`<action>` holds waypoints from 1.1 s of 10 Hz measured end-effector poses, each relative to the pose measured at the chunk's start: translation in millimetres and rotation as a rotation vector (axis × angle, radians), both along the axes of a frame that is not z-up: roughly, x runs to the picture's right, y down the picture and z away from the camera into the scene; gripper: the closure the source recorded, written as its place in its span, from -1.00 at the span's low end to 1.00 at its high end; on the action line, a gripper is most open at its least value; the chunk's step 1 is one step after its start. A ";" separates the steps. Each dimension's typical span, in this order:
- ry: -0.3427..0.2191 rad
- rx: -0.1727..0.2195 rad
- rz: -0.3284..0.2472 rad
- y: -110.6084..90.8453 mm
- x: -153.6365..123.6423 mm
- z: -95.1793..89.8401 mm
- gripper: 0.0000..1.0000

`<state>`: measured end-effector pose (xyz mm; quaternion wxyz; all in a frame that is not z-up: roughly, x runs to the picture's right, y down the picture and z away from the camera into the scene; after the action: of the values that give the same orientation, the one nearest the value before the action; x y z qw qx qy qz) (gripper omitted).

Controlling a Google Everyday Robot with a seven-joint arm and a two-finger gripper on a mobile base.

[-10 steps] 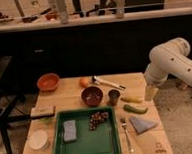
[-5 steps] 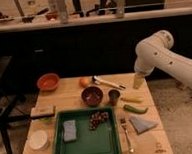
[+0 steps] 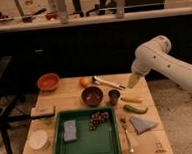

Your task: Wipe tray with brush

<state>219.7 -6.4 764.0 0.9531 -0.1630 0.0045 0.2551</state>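
The green tray (image 3: pixel 87 144) lies at the front middle of the wooden table and holds a grey sponge (image 3: pixel 69 129) and a dark cluster of grapes (image 3: pixel 97 120). The brush (image 3: pixel 109 82), with a long white handle and a small dark head, lies at the back of the table, just right of an orange fruit (image 3: pixel 85 82). My white arm reaches in from the right. Its gripper (image 3: pixel 134 80) hangs over the back right of the table, just right of the end of the brush handle and well behind the tray.
An orange bowl (image 3: pixel 48 81) sits back left. A dark bowl (image 3: pixel 92 96) and a small cup (image 3: pixel 114 96) stand behind the tray. A yellow item (image 3: pixel 131 99), a green vegetable (image 3: pixel 135 109), a grey cloth (image 3: pixel 142 124) and a fork (image 3: pixel 127 134) lie on the right. A wooden-topped block (image 3: pixel 43 111) and a white container (image 3: pixel 38 139) are on the left.
The arm has swung left from beside the table, bringing the gripper over the back right corner near the brush handle. The objects on the table have not moved.
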 end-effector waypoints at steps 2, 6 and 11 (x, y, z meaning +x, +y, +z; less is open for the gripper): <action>-0.005 -0.001 0.002 0.2 0.2 -0.2 -0.60; -0.007 0.009 0.013 -0.6 -1.5 0.9 -0.60; -0.036 0.049 0.073 8.0 -41.4 29.2 -0.60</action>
<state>178.4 1.6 793.2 0.9468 -0.1442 -0.0251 0.2867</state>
